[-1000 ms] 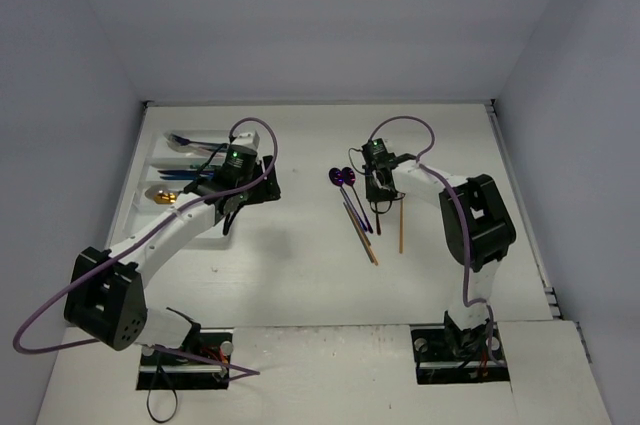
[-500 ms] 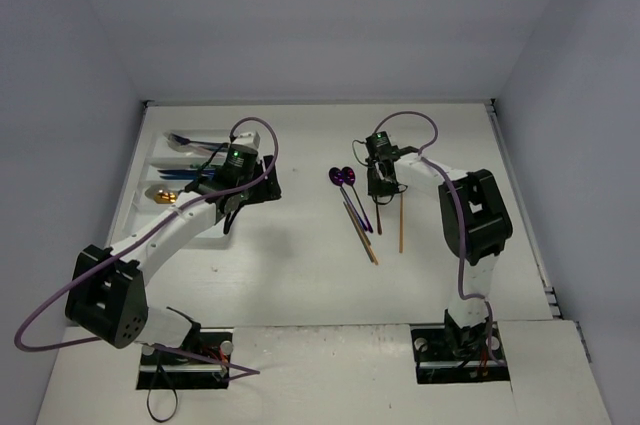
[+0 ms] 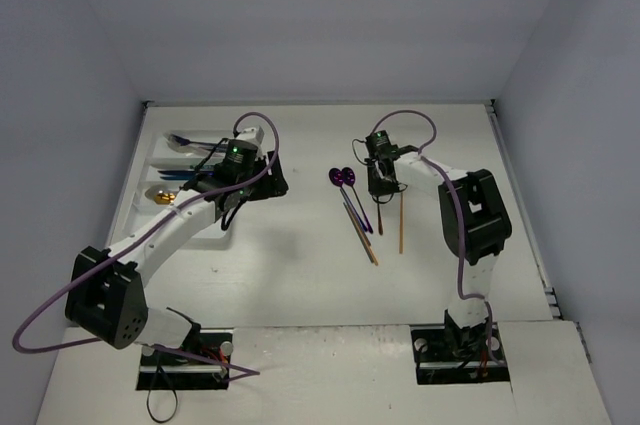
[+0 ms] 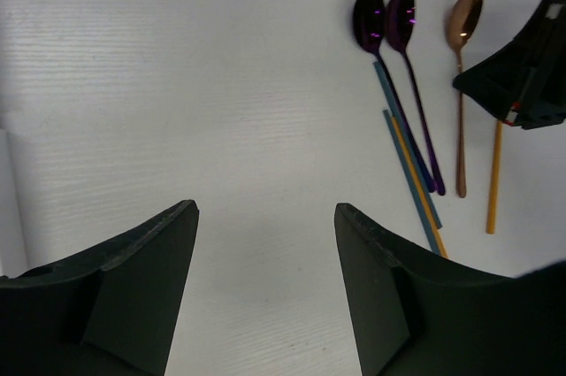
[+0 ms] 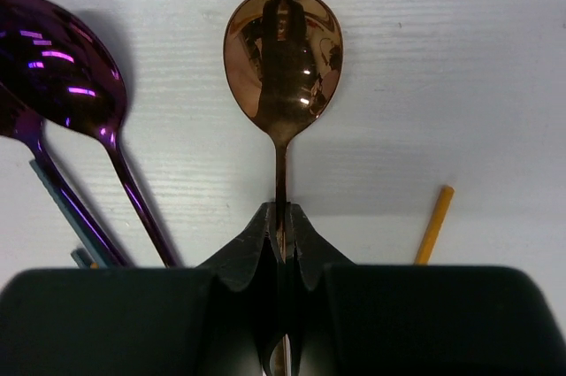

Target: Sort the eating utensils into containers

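Observation:
My right gripper (image 5: pixel 281 217) is shut on the thin handle of a copper-pink spoon (image 5: pixel 282 53) that lies on the table, bowl pointing away. Two purple spoons (image 5: pixel 62 66) lie just left of it, and a gold-orange handle (image 5: pixel 433 226) lies to its right. In the top view the right gripper (image 3: pixel 378 183) sits over this cluster (image 3: pixel 343 177). My left gripper (image 4: pixel 263 209) is open and empty over bare table, just right of the white tray (image 3: pixel 150 160). The tray holds blue utensils (image 3: pixel 190 141) and a gold one (image 3: pixel 165 198).
In the left wrist view, teal and orange handles (image 4: pixel 411 172) lie crossed under the purple spoons (image 4: pixel 385 18), and a separate orange handle (image 4: pixel 493 181) lies beyond the copper spoon (image 4: pixel 463 18). White walls enclose the table on three sides.
My left gripper has swung a little to the right, away from the tray. My right gripper has shifted slightly at the copper spoon's handle.

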Robot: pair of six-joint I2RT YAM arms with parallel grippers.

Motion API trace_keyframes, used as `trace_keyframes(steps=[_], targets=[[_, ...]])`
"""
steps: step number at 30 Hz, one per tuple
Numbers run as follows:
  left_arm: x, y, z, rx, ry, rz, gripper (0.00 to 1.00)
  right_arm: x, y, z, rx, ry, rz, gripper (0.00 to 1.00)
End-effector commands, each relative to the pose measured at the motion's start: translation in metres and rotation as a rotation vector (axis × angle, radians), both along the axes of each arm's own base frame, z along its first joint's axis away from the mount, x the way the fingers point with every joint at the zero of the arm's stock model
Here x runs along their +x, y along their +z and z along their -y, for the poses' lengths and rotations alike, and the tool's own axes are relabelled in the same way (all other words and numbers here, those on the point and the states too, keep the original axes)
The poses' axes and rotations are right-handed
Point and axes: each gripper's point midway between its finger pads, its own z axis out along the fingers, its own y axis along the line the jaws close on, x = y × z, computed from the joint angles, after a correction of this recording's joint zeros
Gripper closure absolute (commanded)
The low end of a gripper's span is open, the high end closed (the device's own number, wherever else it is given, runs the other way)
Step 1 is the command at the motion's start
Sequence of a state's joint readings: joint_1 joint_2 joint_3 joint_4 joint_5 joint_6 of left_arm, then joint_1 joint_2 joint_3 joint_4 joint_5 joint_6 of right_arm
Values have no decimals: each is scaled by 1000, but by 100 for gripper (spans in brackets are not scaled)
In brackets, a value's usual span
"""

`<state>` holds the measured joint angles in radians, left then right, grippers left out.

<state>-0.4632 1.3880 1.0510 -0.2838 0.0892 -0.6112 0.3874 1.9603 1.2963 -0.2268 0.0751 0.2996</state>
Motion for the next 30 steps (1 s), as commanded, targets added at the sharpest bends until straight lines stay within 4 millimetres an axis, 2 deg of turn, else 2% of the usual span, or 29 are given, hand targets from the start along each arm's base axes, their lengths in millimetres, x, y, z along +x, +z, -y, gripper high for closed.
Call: trace_keyframes(steps=[1,5,9,14,16,18,19,22,26,30], targets=[[14,74,38,-198,-90,168,39,0,71,0,5,61,138,100],[16,103,60,-322,-142,224,39,-18,112,-21,74,169,180,100],[24,126,79,-373,-188,286,39,-40,140,-45,150,285,221,100],[26,147,109,-369,-260,366,39,-71,167,-73,254,398,256,100],[24,148,124,-340,-299,383,39,-78,171,-79,280,420,255,100],[29,152,129,-310,-303,400,39,-81,174,-80,288,428,260,100],[32,146,131,-281,-307,391,39,-83,175,-81,291,435,262,100],[36,114,136,-209,-314,303,40,-88,182,-86,308,460,272,100],[40,111,145,-176,-341,299,44,-90,188,-87,314,471,286,100],[39,97,151,-149,-346,254,47,-91,188,-88,318,477,286,100]])
